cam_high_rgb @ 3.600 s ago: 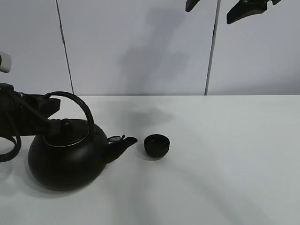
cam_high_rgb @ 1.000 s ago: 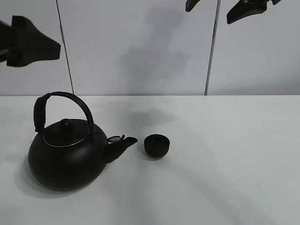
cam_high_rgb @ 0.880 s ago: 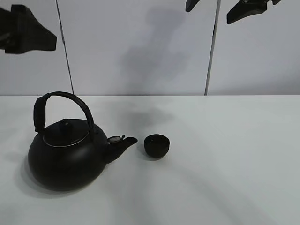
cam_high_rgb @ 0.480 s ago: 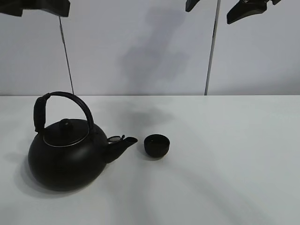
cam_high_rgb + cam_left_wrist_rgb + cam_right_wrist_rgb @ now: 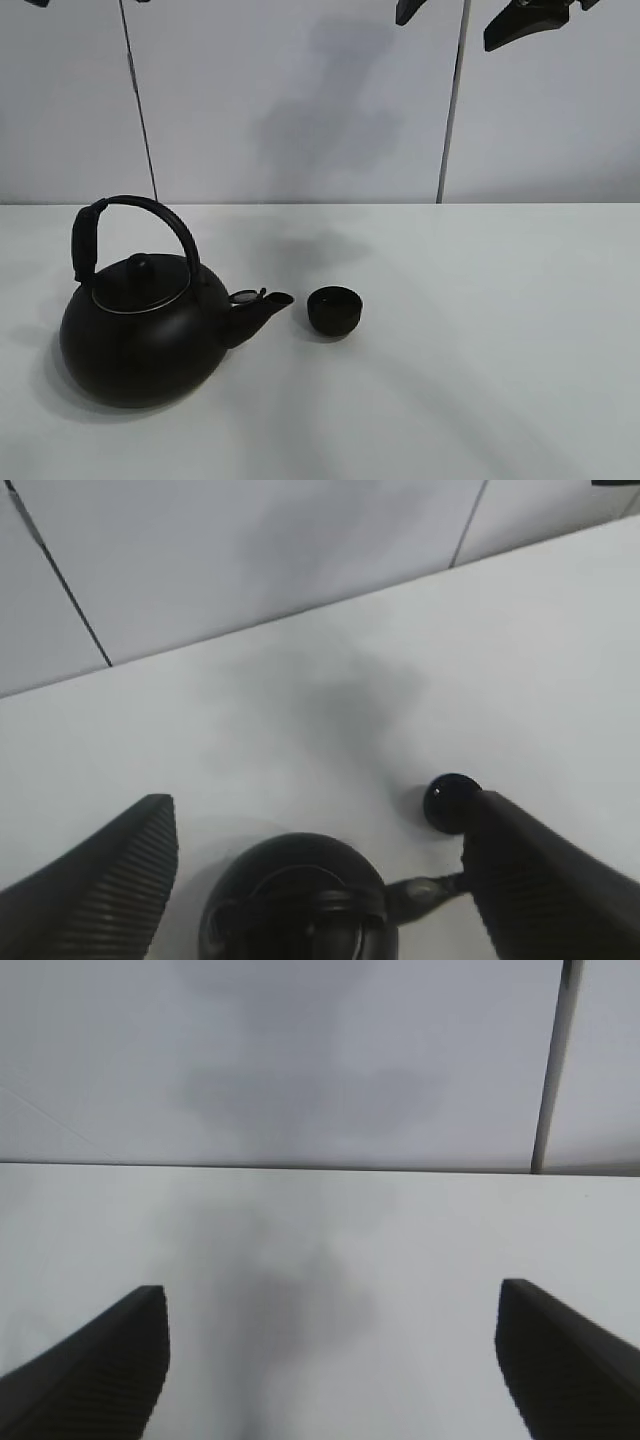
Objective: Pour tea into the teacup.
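Small matte-black handleless teacup (image 5: 334, 310) sat on white counter (image 5: 480, 330), just off spout of big round black kettle (image 5: 140, 335). Left gripper (image 5: 320, 880) and right gripper (image 5: 330, 1360) both spread wide, nothing held. Arched handle (image 5: 150, 215) best pinched near top, kettle tilted slowly over cup.

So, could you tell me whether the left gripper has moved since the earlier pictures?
Yes. The left gripper has risen from the kettle handle, up past the wall seam, out of the overhead view.
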